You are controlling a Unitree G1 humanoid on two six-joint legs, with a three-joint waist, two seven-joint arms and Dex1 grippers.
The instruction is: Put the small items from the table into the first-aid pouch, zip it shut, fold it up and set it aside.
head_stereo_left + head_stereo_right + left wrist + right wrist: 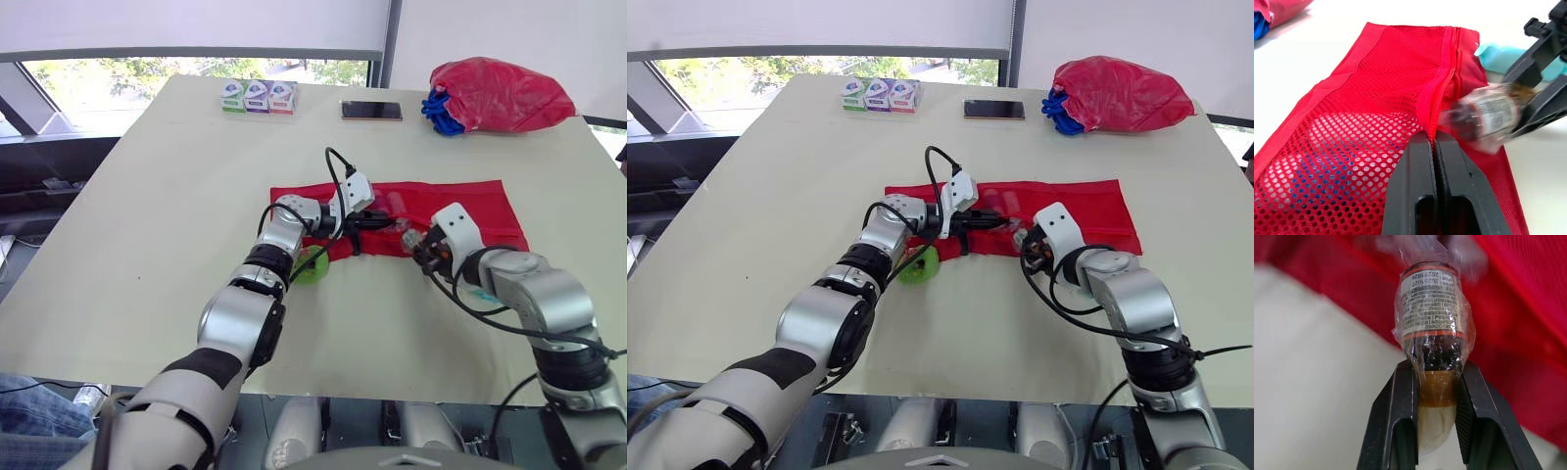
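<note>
Film-wrapped brown bottle (1432, 313): likely light, rigid, breakable, slippery; clamped by one end in right gripper (1434, 372) | at mouth of limp red mesh pouch (1352, 98), mid-table (147, 245) | left gripper (1435, 142) pinched together on zip edge, the best hold.

The two head views look forward and steeply down from above the near edge of the table (118, 245). They sit far enough back to take in the whole tabletop up to the window (196, 70) beyond it. Both show the same scene, with the right eye's picture set slightly sideways of the left's. The left wrist view looks along the left gripper (1435, 139) from very close, low over the red mesh pouch (1352, 147), facing along its zipper edge. The right wrist view sits closer still, looking along the right gripper (1435, 364) at the wrapped bottle (1432, 303), with the pouch behind it. All four views share the pouch and the bottle, and the left wrist view also catches the right gripper.
</note>
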